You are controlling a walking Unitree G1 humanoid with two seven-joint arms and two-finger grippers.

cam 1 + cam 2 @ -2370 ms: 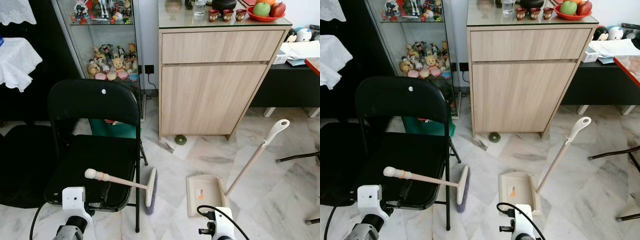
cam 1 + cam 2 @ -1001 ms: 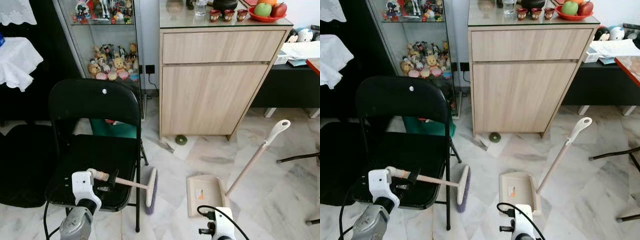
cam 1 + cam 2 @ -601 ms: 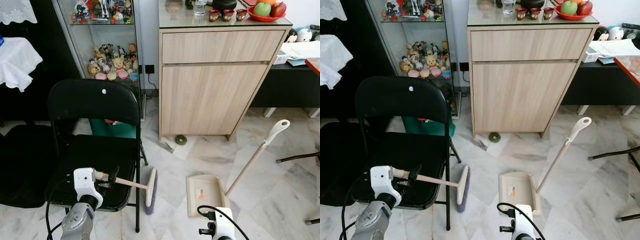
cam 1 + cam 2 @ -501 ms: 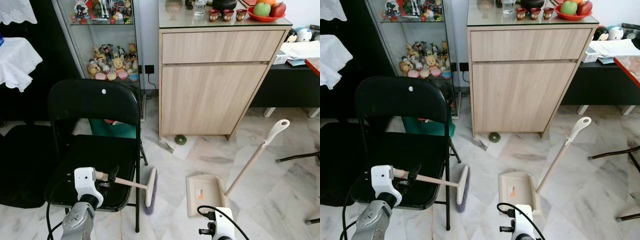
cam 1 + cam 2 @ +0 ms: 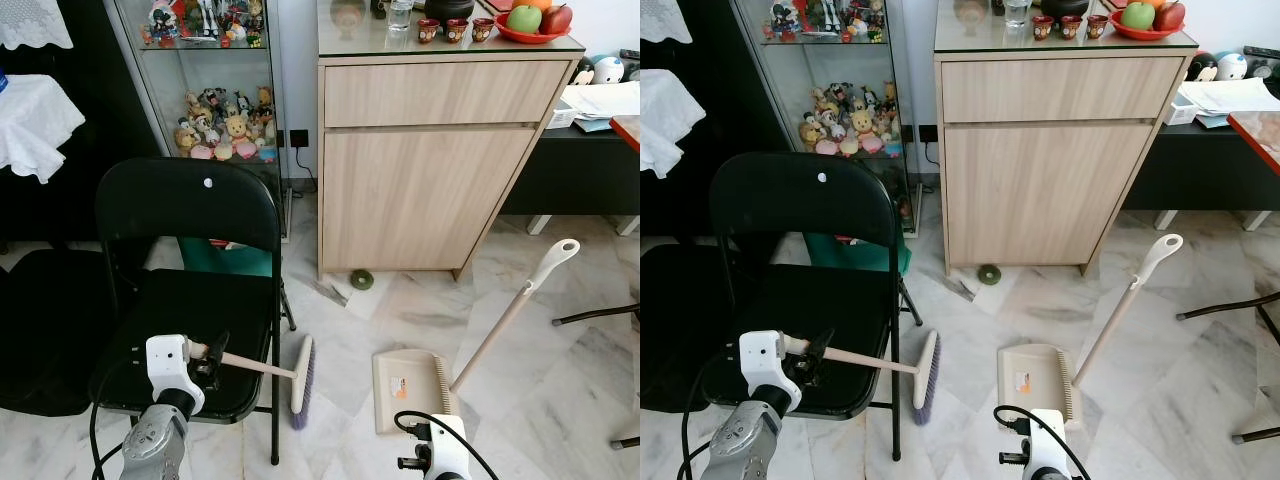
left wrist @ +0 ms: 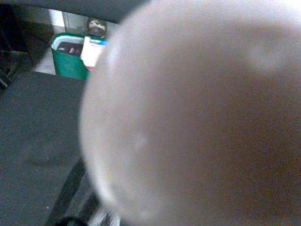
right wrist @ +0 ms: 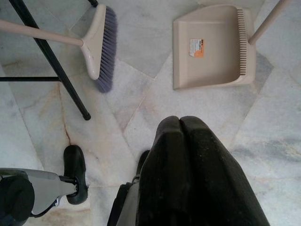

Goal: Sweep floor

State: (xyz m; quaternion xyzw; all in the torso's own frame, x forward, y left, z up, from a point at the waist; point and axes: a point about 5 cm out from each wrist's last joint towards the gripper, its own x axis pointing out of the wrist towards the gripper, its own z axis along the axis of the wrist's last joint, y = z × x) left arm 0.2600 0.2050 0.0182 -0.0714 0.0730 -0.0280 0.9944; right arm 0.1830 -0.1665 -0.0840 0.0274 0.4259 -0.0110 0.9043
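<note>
Left gripper point(image 5: 208, 357) pinching the broom point(image 5: 270, 370) handle's near end over the chair point(image 5: 190, 300); best lifted clear of the seat before sweeping; right gripper point(image 7: 181, 123) pressed shut, idle.

Marble floor point(image 5: 420, 310), black folding chair point(image 5: 190, 300), wooden cabinet point(image 5: 430, 160), glass display case point(image 5: 205, 80)

The pale marble floor point(image 5: 420, 310) carries a beige dustpan point(image 5: 408, 388) lying flat, its long handle slanting up. The broom head point(image 5: 302, 380) rests on the tiles just beside the black folding chair point(image 5: 190, 300), and a small green roll point(image 5: 361, 280) lies at the wooden cabinet point(image 5: 420, 170) foot.
</note>
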